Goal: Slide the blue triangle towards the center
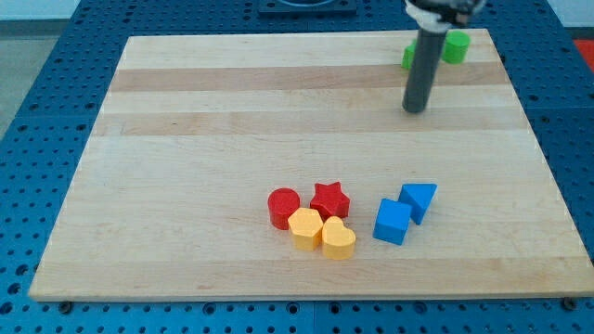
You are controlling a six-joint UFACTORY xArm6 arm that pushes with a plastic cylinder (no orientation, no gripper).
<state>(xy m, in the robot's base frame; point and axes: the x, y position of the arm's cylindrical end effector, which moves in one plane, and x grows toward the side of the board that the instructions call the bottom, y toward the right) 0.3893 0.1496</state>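
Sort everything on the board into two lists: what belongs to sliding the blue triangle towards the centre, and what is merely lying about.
Belongs to the job:
- blue triangle, at the view's lower right
- my tip, far above it, near the view's top right

Just lying about:
- blue cube, beside the triangle
- red star
- red cylinder
- yellow hexagon
- yellow heart
- green blocks, partly hidden behind the rod

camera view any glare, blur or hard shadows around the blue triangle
Camera view: even, soft light, with no glare on the wooden board; the blue triangle is sharp, with only a faint shadow at its base; my tip is slightly soft, far above it toward the view's top.
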